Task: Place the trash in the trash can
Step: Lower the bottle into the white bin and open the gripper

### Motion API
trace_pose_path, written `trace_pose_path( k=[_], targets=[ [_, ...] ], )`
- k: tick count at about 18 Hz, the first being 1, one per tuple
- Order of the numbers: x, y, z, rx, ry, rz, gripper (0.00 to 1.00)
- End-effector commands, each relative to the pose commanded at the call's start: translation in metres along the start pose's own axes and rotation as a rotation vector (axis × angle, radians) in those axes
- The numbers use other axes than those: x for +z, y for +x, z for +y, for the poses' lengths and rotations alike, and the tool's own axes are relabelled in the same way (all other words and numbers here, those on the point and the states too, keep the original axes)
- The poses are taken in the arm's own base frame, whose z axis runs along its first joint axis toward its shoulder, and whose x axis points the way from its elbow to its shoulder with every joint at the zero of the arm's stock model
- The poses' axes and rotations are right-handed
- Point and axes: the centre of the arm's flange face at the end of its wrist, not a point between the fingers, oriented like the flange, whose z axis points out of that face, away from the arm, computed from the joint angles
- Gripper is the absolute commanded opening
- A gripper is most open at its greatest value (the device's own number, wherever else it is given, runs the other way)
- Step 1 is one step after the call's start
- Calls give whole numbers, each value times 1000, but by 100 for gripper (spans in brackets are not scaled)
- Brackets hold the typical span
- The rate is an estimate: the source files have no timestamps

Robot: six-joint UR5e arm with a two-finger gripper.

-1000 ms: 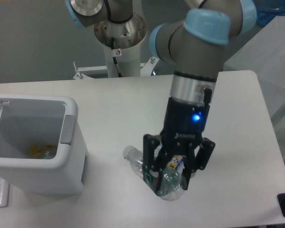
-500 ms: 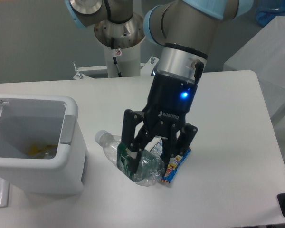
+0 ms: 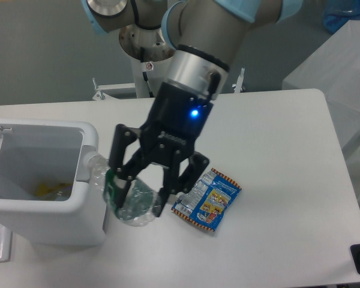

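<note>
My gripper (image 3: 137, 195) is shut on a crushed clear plastic bottle (image 3: 123, 198) with a green label, held well above the table. The bottle's cap end touches or nearly touches the right wall of the trash can (image 3: 87, 198), a boxy white bin with a grey side panel and its lid flipped open at the left. Something yellow lies at the bottom of the can. A blue snack packet (image 3: 207, 200) with orange-striped edges lies flat on the table, just right of my fingers.
The arm's white base column (image 3: 150, 66) stands at the back of the table. A grey box (image 3: 336, 66) sits beyond the table's right edge. The table's front edge shows only at the bottom right.
My gripper has carried the bottle leftward from the table's middle to the can's right wall. The blue packet, once hidden under the gripper, lies uncovered.
</note>
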Motion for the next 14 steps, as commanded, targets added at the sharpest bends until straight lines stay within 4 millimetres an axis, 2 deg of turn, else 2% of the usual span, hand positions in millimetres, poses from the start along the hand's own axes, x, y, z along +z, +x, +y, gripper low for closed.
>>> trace_pose_path(
  k=[2, 4, 8, 14],
  targets=[
    [7, 12, 11, 45, -21, 16, 62],
    [7, 25, 14, 68, -23, 26, 62],
    [16, 36, 21, 102, -39, 42, 62],
    [39, 48, 52, 233, -96, 77, 62]
  ],
)
